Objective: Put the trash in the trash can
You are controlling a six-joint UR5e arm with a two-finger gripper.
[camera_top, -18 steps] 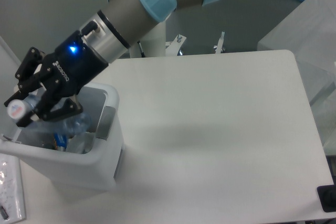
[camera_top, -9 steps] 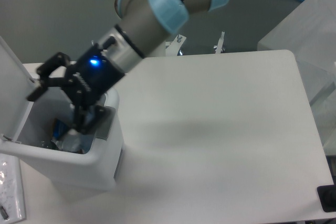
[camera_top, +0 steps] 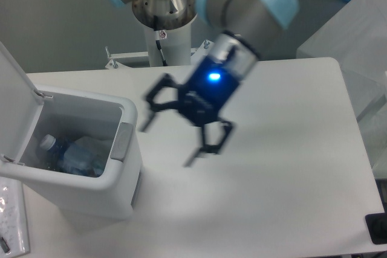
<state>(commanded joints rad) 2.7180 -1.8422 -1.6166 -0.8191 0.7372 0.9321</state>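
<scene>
The white trash can (camera_top: 115,188) stands at the left of the table with its flip lid (camera_top: 13,83) up and a grey tab (camera_top: 121,142) at its right rim. The clear water bottle (camera_top: 66,154) lies inside it, cap to the left. More clear plastic lies beside the bottle; I cannot tell whether it is the cup. My gripper (camera_top: 170,141) is open and empty, blurred by motion, above the table just right of the can.
A clear flat package (camera_top: 11,219) lies at the bottom left beside the can. The arm's base (camera_top: 164,25) stands behind the table's far edge. A dark object (camera_top: 378,229) sits at the bottom right corner.
My gripper let go of the bottle into the can, then swung out of the can and to the right over the table. The bottle now lies inside.
</scene>
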